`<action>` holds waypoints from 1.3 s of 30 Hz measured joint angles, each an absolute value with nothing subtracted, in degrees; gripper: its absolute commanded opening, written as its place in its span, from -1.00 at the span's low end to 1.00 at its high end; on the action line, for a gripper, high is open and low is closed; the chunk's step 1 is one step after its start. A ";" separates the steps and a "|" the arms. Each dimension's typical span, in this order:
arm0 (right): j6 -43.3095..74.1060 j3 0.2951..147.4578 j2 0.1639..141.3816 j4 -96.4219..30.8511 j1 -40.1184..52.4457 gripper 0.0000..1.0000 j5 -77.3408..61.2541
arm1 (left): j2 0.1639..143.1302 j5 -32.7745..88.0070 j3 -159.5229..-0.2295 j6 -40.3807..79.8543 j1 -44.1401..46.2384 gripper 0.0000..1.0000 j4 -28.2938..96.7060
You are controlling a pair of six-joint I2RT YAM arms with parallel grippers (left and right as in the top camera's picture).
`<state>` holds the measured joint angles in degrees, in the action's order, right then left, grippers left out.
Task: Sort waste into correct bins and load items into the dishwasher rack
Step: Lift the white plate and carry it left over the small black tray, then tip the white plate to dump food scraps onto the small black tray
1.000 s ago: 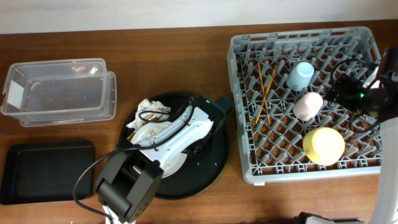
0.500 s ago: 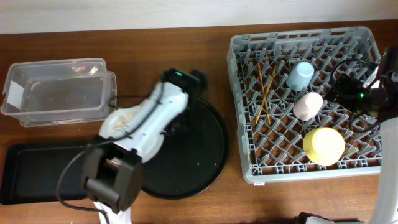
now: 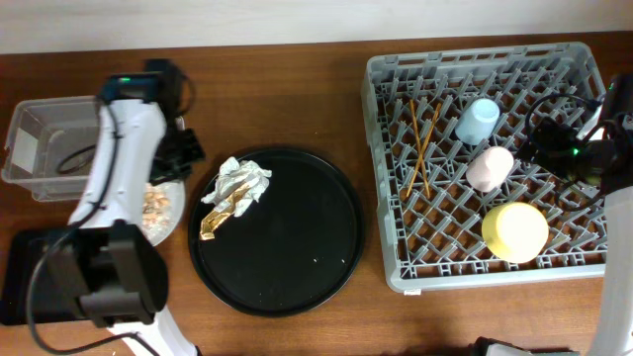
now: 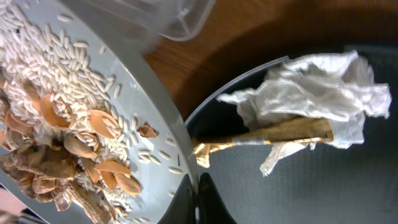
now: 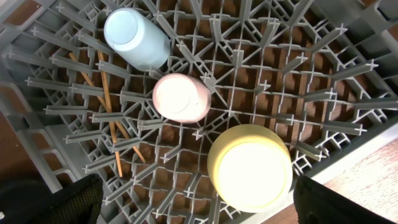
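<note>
While the left gripper [image 4: 198, 190] pinches the rim of the white plate [image 4: 93, 74], fingers closed on it, the plate hangs tilted just beside the left rim of the round black tray [image 3: 297, 267]. Rice grains & beige food scraps [image 4: 56, 143] lie heaped on the plate. A crumpled white wrapper [image 3: 237, 183] w/ a gold-foil strip [image 4: 267, 134] lies on the tray's upper-left part, apart from the plate. Farther left of the tray, beyond the plate, stands the clear tub [image 3: 40, 148], w/ the left arm crossing it. The shallow black tray [image 3: 20, 267] is lower left of the round tray, partly hidden by the arm. Just right of the round tray is the dishwasher rack [image 3: 374, 198]. In it the two chopsticks [image 3: 420, 143] lie crossed nearest the tray. The blue cup [image 3: 477, 121], pink cup [image 3: 490, 168] & yellow-green bowl [image 3: 514, 230] sit farther off, all upside down. The right gripper [image 5: 198, 193] hovers over the rack's far side, jaws wide apart, nothing held.
</note>
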<state>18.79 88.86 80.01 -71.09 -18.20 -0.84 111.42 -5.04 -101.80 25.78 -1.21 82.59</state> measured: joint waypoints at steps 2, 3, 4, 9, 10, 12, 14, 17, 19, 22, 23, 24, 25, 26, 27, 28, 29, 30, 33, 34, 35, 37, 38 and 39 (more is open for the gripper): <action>18.79 88.86 80.01 -71.11 -18.20 0.97 -0.84 | 111.13 -3.16 -101.82 24.97 -5.23 -0.98 82.39; 18.79 88.86 80.01 -71.09 -18.20 0.97 -0.84 | 111.11 -2.70 -101.82 24.64 -7.05 -0.98 82.30; 18.79 88.86 80.01 -71.09 -18.20 0.97 -0.84 | 111.11 -2.02 -101.82 24.40 -9.28 -0.99 82.26; 18.83 88.86 80.01 -71.09 -18.20 0.97 -0.84 | 111.11 4.69 -101.82 21.54 -16.91 -0.99 81.34; 18.79 88.86 80.01 -71.09 -18.20 0.97 -0.84 | 111.11 5.93 -101.82 21.30 -18.44 -0.98 81.10; 18.79 88.86 80.01 -71.11 -18.20 0.97 -0.84 | 111.11 8.32 -101.82 20.75 -21.28 -0.98 80.88; 18.79 88.86 80.01 -71.11 -18.20 0.97 -0.84 | 111.11 10.98 -101.82 20.53 -24.05 -0.98 80.73; 18.81 88.86 80.01 -71.11 -18.20 0.97 -0.84 | 111.11 14.17 -101.82 20.49 -27.16 -0.98 80.05; 18.79 88.86 80.01 -71.11 -18.20 0.97 -0.84 | 111.11 17.61 -101.82 19.84 -29.69 -0.99 80.05; 18.81 88.86 80.01 -71.09 -18.20 0.97 -0.84 | 111.11 24.77 -101.82 17.23 -33.45 -0.99 80.07; 18.81 88.86 80.01 -71.11 -18.20 0.97 -0.84 | 111.11 26.35 -101.82 16.64 -34.54 -0.99 80.23; 18.81 88.86 80.01 -71.11 -18.20 0.97 -0.84 | 111.11 28.36 -101.82 16.08 -35.83 -0.98 80.68; 18.79 88.86 80.01 -71.11 -18.20 0.97 -0.84 | 111.11 29.74 -101.82 15.66 -36.86 -0.99 81.25; 18.79 88.86 80.01 -71.09 -18.20 0.97 -0.84 | 111.11 31.66 -101.82 15.14 -38.61 -0.99 82.06; 18.79 88.86 80.01 -71.11 -18.20 0.97 -0.84 | 111.11 32.53 -101.82 14.94 -39.88 -0.99 82.50; 18.79 88.86 80.01 -71.11 -18.20 0.97 -0.84 | 111.11 33.23 -101.82 14.70 -41.08 -0.99 83.15; 18.76 88.86 80.01 -71.09 -18.20 0.97 -0.84 | 111.11 34.15 -101.82 14.46 -42.83 -0.99 84.20; 18.79 88.86 80.01 -71.09 -18.20 0.97 -0.84 | 111.11 35.05 -101.82 14.33 -44.27 -0.99 84.73; 18.76 88.86 80.01 -71.11 -18.20 0.97 -0.84 | 111.11 39.07 -101.82 12.75 -47.83 -0.99 85.01; 18.79 88.86 80.01 -71.11 -18.20 0.97 -0.84 | 111.11 40.23 -101.82 12.27 -48.05 -0.99 85.06; 18.79 88.86 80.01 -71.11 -18.20 0.97 -0.84 | 111.11 41.74 -101.82 11.38 -49.89 -0.99 85.97; 18.79 88.86 80.01 -71.11 -18.20 0.97 -0.84 | 111.11 44.38 -101.82 9.87 -51.53 -0.99 86.24; 18.81 88.86 80.01 -71.11 -18.20 0.97 -0.84 | 111.11 45.69 -101.82 9.06 -52.27 -0.99 86.35; 18.81 88.86 80.01 -71.09 -18.20 0.96 -0.84 | 111.11 47.18 -101.82 8.12 -53.08 -0.99 86.65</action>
